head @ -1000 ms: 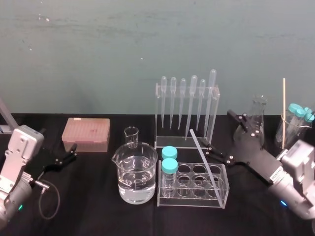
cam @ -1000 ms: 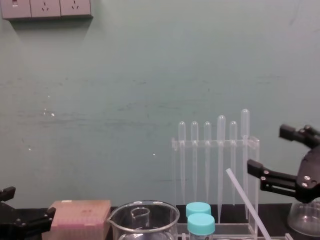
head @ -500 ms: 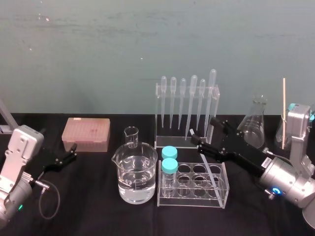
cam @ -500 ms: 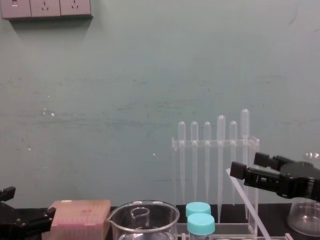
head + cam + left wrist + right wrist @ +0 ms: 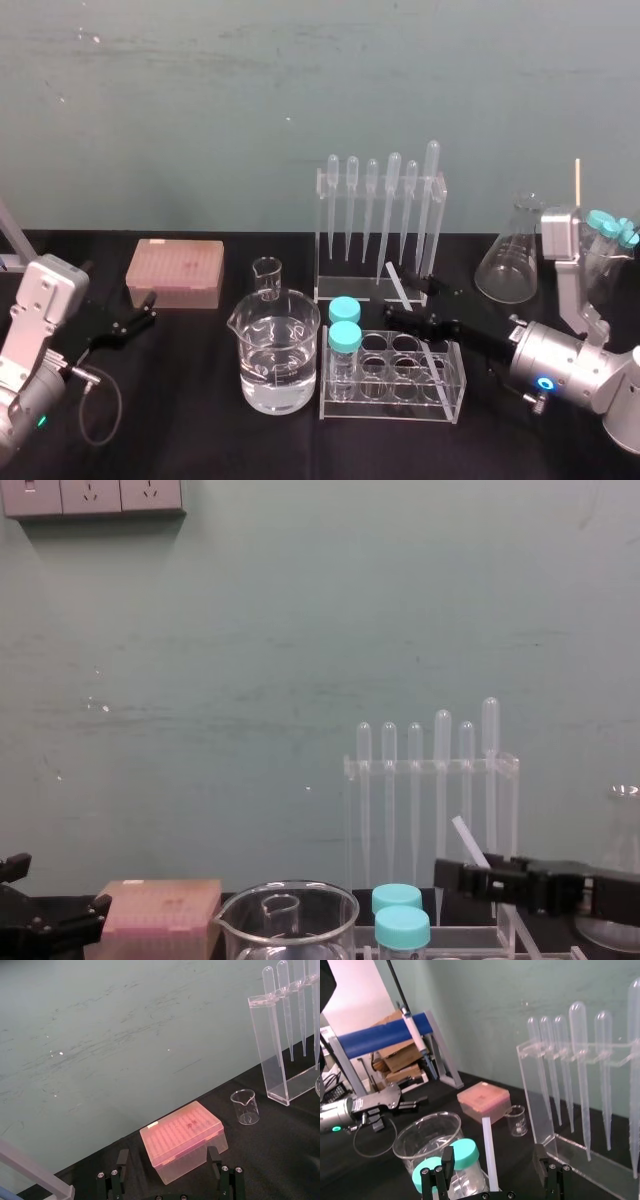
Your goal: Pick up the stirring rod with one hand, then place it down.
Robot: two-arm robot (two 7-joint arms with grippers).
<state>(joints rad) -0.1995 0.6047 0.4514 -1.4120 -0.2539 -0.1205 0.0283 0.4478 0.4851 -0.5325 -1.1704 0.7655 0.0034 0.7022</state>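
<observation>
The stirring rod [image 5: 396, 277] is a thin translucent-white stick. It leans in the clear test tube rack [image 5: 452, 398], with its top tilted toward the pipette rack [image 5: 380, 225]. My right gripper [image 5: 411, 304] reaches in low from the right and is open, one finger on each side of the rod's upper half. In the right wrist view the stirring rod [image 5: 488, 1152] rises between the two black fingers [image 5: 446, 1164] without touching either. In the chest view the rod's tip [image 5: 467, 840] pokes up just above the right gripper [image 5: 478, 880]. My left gripper [image 5: 128, 324] rests open at the far left.
A beaker of water [image 5: 278, 350] and a small beaker [image 5: 267, 277] stand left of the rack. Two teal-capped tubes [image 5: 344, 325] sit in the rack's left end. A pink tip box [image 5: 175, 272] is at back left. A conical flask [image 5: 510, 255] stands at right.
My right gripper has swung left and down from beside the flask, levelled out, and now straddles the rod. The rod and the left arm have not moved.
</observation>
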